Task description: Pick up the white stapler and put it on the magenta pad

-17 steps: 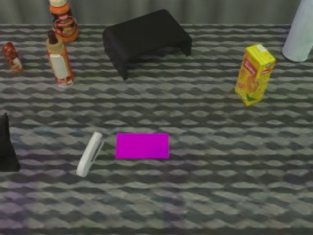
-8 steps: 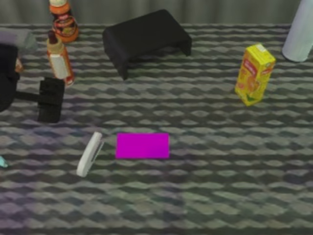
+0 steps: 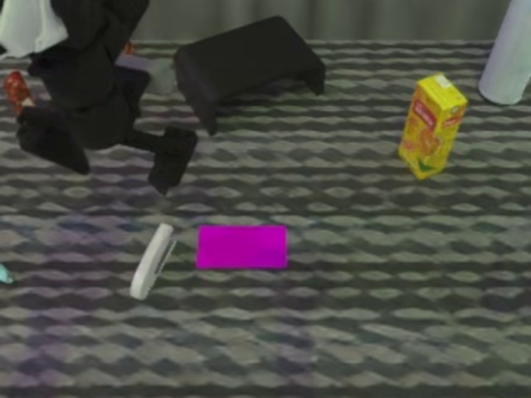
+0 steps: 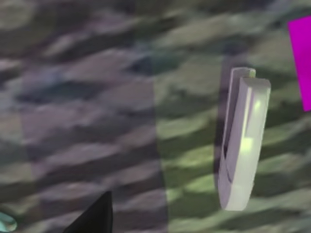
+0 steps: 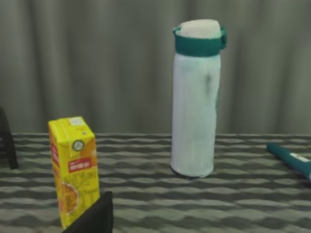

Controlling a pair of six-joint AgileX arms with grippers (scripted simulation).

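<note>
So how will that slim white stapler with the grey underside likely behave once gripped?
The slim white stapler looks rigid, so it probably won't flex. Its narrow rounded body may twist or slip if pinched off-centre. It lies flat, apart from the magenta pad, so rolling seems unlikely.

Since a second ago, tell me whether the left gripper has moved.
Yes. The left gripper has swung in from the table's left edge toward the black bench, now hanging above the white stapler.

Top view: you look steeply down on the table [image 3: 373,332], curtain at 12 o'clock. Left wrist view: close, facing down; shares the white stapler [image 4: 241,145] and magenta pad [image 4: 302,60] with top. Right wrist view: low, level; shares the juice carton [image 5: 75,167].
</note>
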